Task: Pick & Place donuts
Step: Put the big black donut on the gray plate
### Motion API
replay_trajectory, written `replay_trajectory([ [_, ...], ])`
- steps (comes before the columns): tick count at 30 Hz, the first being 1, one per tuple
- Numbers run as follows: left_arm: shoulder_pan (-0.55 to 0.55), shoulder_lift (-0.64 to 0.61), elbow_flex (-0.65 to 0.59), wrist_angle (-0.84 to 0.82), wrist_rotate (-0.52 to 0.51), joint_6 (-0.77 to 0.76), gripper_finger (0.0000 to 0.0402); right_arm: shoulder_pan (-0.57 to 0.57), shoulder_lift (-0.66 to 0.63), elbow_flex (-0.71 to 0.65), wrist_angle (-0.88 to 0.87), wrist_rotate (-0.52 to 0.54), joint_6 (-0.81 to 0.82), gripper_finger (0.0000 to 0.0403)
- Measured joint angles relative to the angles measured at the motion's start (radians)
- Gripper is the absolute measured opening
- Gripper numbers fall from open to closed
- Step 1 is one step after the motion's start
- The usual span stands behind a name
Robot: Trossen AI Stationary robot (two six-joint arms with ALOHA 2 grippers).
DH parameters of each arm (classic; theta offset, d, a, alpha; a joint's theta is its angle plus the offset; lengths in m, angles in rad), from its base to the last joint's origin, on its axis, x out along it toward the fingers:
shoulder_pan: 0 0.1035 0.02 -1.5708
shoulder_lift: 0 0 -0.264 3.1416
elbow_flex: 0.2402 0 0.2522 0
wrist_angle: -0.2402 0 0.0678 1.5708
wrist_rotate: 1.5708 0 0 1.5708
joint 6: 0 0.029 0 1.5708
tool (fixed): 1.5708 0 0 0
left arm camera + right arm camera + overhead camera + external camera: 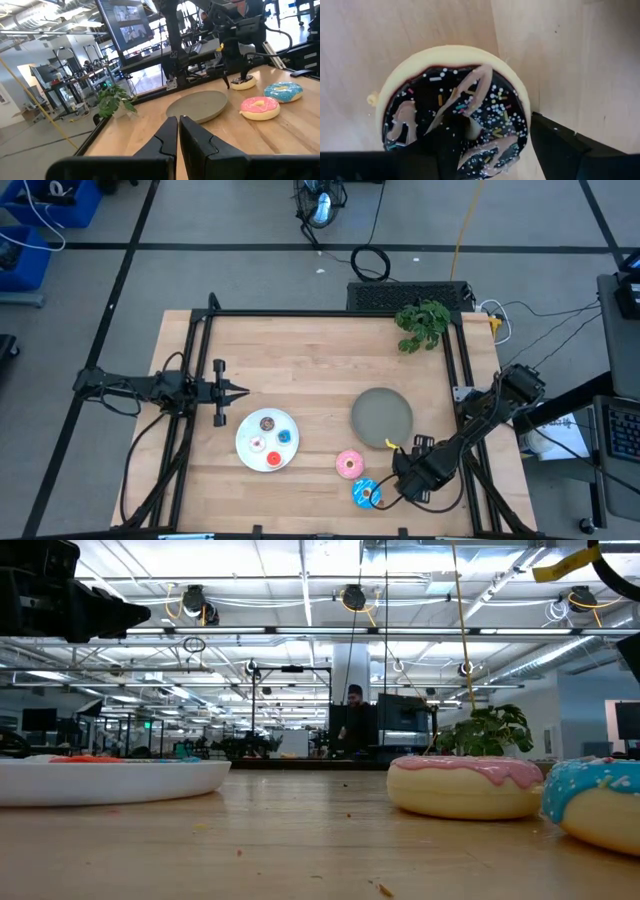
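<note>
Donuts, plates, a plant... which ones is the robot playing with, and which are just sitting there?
For the job:
pink donut
blue sprinkled donut
brown drizzled donut, under the right gripper
four tiny donuts on the white plate
grey plate

Just sitting there:
leafy plant
left gripper, waiting

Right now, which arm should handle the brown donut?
Right. The right gripper is already down on the brown donut, one finger through its hole, beside the blue donut. The left gripper sits shut, far across the table by the white plate.
</note>
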Motion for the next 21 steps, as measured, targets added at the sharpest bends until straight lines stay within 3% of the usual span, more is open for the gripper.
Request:
replay_trajectory([
  [4,0.000,0.000,0.000,0.000,0.000,0.000,0.0026,-0.007,0.000,0.000,0.006,-0.003,0.008,0.0176],
  [13,0.000,0.000,0.000,0.000,0.001,-0.004,0.0026,-0.054,-0.112,0.004,0.048,0.005,-0.002,0.0018],
  [21,0.000,0.000,0.000,0.000,0.002,-0.005,0.0026,-0.110,-0.246,0.006,0.028,-0.054,0.025,0.0030],
])
